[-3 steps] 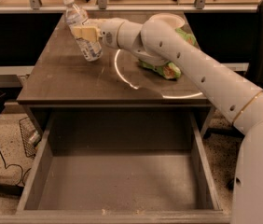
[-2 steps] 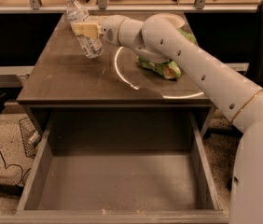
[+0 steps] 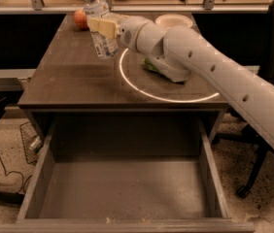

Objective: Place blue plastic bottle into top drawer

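Over the back left of the bench, the hand (image 3: 99, 26) is clamped around the blue plastic bottle (image 3: 106, 46). It's gripped about mid-body, white cap up, leaning a bit. It looks to be lifted clear of the bench (image 3: 64, 84) rather than stood on it, though that can't be told for sure. A red apple (image 3: 80, 18) is sat just behind it, a white bowl (image 3: 174, 20) is further right, and something green (image 3: 151, 65) is half hidden behind the arm. The top drawer (image 3: 127, 191) is pulled open below the front edge, its bottom bare.

So the carry is the step in hand and nothing's been placed yet. To be done well, the bottle should be brought forward past the bench's front edge before any lowering is started, so the edge isn't clipped. It's best lowered toward the middle of the drawer, away from the walls, and only let go once nearly on the bottom. A slim bottle like this will probably topple or roll if dropped.
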Controlling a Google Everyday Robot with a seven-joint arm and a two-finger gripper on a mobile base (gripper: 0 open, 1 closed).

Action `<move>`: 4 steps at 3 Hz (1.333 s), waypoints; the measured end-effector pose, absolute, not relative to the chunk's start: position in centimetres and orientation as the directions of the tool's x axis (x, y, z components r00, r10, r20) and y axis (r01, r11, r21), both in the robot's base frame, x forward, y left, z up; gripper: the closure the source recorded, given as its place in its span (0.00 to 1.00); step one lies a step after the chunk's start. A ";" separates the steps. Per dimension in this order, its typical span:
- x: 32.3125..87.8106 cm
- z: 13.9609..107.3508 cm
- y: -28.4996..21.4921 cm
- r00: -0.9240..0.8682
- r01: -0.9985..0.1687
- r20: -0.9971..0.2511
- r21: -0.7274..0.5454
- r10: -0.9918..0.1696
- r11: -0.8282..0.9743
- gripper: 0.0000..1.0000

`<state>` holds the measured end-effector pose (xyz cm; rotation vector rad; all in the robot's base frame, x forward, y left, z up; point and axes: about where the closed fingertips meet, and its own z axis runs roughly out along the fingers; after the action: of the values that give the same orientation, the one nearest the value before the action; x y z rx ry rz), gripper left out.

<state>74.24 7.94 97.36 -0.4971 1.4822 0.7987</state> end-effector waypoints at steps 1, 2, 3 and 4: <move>70.3 95.1 5.3 -0.117 -0.643 -0.969 0.241 0.218 0.727 1.00; 65.8 93.1 3.4 -0.140 -0.551 -0.950 0.309 0.279 0.775 1.00; 59.7 94.0 2.8 -0.118 -0.468 -0.934 0.352 0.338 0.810 1.00; 53.3 94.7 4.0 -0.090 -0.437 -0.952 0.302 0.293 0.847 1.00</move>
<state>53.31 4.01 94.73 -0.1186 1.5458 0.6112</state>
